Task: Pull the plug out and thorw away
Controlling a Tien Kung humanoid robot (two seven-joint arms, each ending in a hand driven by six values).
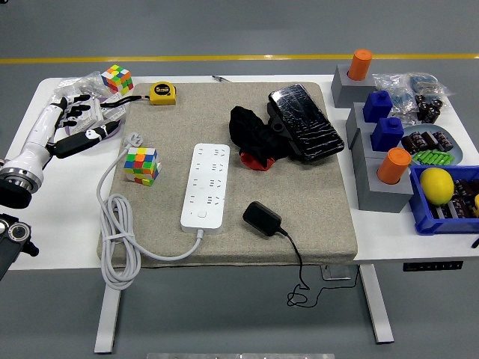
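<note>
A white power strip (pixel 205 186) lies on the beige mat (pixel 314 187), with no plug in its sockets. Its white cord (pixel 118 232) loops off the mat's left edge and ends in a white plug (pixel 133 139). A black plug adapter (pixel 262 218) lies on the mat to the right of the strip, with its thin black cable (pixel 301 277) hanging over the front edge. My left hand (pixel 75 120) hovers over the table's far left, fingers spread and empty, well apart from the strip. The right arm is out of view.
Two colour cubes (pixel 141 164) (pixel 117 78), a yellow tape measure (pixel 162 93), black cloth (pixel 258 134) and a black shiny pack (pixel 304 122) lie nearby. Grey blocks with orange (pixel 393 165) and blue pegs and a blue bin (pixel 430 217) with a yellow ball stand at right.
</note>
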